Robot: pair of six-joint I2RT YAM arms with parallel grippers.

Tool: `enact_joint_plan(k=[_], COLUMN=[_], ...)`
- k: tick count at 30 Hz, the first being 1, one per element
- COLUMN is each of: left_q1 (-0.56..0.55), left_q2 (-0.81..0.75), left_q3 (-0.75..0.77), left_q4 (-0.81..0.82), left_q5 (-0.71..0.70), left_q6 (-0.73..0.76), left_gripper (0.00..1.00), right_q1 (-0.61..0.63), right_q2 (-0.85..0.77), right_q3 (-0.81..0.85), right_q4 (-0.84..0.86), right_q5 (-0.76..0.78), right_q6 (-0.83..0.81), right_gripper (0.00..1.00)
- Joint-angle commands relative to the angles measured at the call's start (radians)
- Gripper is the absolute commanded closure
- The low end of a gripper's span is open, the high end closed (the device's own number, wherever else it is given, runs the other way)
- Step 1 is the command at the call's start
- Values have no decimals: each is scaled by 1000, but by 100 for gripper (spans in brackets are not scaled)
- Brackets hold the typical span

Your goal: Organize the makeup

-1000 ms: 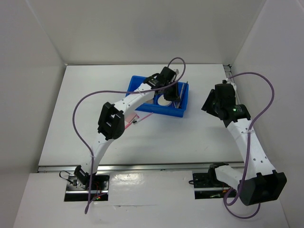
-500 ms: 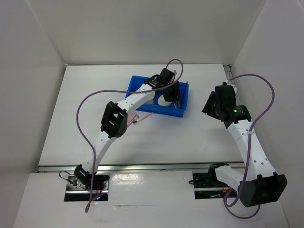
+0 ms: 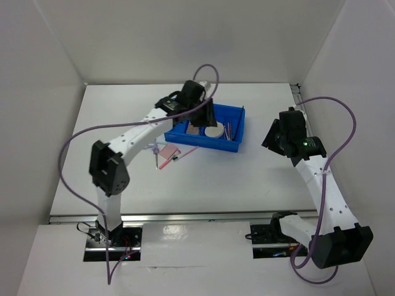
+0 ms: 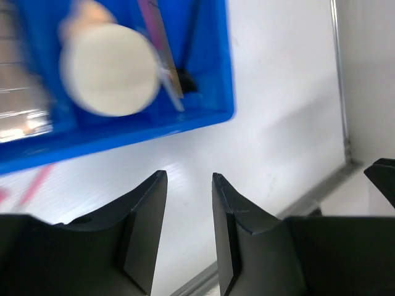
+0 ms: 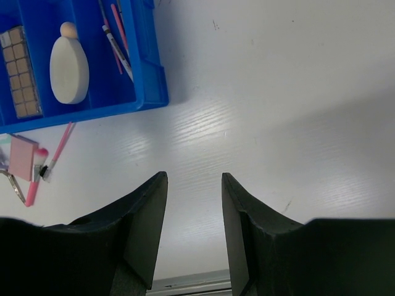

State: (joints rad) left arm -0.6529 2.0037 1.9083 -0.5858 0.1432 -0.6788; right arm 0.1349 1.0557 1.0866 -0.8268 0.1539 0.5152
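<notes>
The blue tray (image 3: 241, 128) holds a cream round puff (image 3: 215, 130), a brown-pink palette (image 5: 21, 71), a peach sponge (image 5: 68, 29) and thin pink sticks (image 5: 117, 40). A pink square pad (image 3: 168, 151) and a pink stick (image 3: 166, 163) lie on the table in front of the tray's left part. My left gripper (image 3: 203, 117) hovers over the tray's left part, open and empty; its wrist view shows the puff (image 4: 110, 69) and the tray rim (image 4: 123, 139) beyond the gripper (image 4: 189, 179). My right gripper (image 3: 271, 134) is open and empty, right of the tray (image 5: 145, 86), above bare table (image 5: 193, 179).
A thin metal loop (image 5: 15, 185) lies beside the pink pad (image 5: 23, 157). White walls enclose the table on the left, back and right. A metal rail (image 3: 203, 216) runs along the near edge.
My left arm has swung to the left, carrying its gripper from above the tray's right part to its left part. The right arm has not moved.
</notes>
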Motion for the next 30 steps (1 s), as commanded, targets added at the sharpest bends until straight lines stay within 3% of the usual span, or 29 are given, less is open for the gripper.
enact_joint_plan(k=[1,4,9,10,14,22,30], left_q1=[81,174,327,367,444,455,423], left_q2=[-185,-264,-428,-428,-393,-257,-168], left_q3=[-124,-292,-581,-629,-663,-654,-623], left_q4=[-77,-129,-53,-37,-37,-8,27], left_q5=[-258,-339,-309,-292,-237,-163,-218], left_q6=[59,19,-87,-87,-105,-55,-80], left_gripper=[52,48,19,17,17,9,17], right_q1=[-6,-6,-6,-6,-6,3,12], right_q2=[4,13,42,53,64,82,82], right_q3=[9,-14,-24,-24,-14,4,4], right_q4=[20,43,75,75,94,94,74], right_q5=[-14,-36,-62,-71,-82,-100,-77], right_q6=[9,9,9,9,9,9,9], right_gripper=[52,52,52,52,52,52,52])
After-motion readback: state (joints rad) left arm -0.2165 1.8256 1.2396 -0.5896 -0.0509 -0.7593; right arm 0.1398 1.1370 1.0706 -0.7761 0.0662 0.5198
